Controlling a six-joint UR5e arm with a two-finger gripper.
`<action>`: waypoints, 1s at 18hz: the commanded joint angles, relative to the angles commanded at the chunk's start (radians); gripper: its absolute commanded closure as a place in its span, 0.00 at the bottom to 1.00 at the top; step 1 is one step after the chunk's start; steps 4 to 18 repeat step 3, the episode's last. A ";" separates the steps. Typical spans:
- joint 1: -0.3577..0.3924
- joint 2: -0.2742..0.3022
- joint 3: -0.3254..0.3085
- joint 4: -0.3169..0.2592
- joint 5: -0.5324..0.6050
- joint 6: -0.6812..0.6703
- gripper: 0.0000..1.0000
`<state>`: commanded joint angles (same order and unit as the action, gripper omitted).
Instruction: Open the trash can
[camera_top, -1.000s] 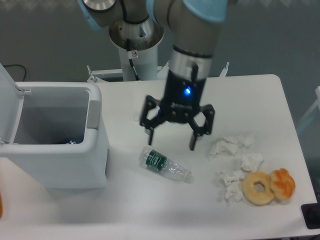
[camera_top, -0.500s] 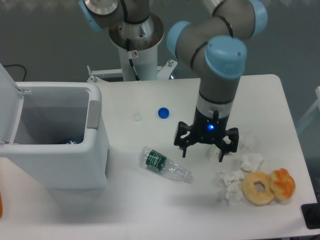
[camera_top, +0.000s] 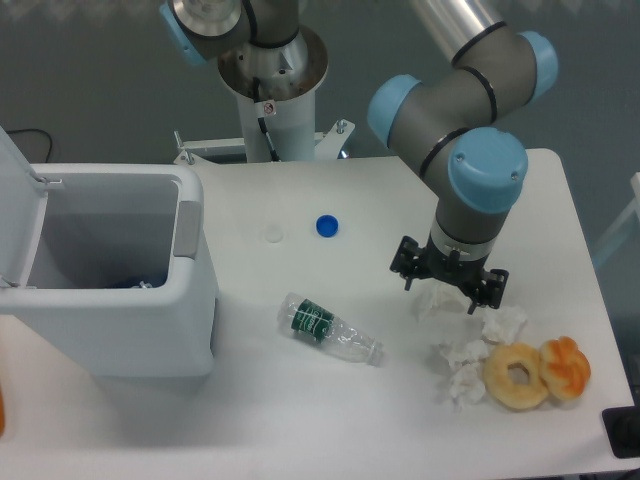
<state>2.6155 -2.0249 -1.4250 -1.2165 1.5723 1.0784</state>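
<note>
White, boxy plastic trash can (camera_top: 120, 300) sits at the table's left edge, its hinged lid (camera_top: 15, 210) swung up. I see my black two-finger gripper (camera_top: 449, 292) spread wide, empty, over crumpled white tissues (camera_top: 470, 340), right of a clear plastic bottle (camera_top: 330, 330).

White table (camera_top: 300, 420) (evenly lit) before a dark grey-blue wall (camera_top: 90, 80).

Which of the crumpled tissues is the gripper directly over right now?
The upper-left tissue, the wad closest to the blue cap; the open gripper straddles it, while the other wads lie nearer the donuts.
</note>
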 joint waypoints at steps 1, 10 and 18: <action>-0.008 0.000 -0.008 0.009 -0.003 -0.002 0.00; -0.014 0.002 -0.028 0.044 0.002 -0.005 0.00; -0.014 0.002 -0.028 0.044 0.002 -0.005 0.00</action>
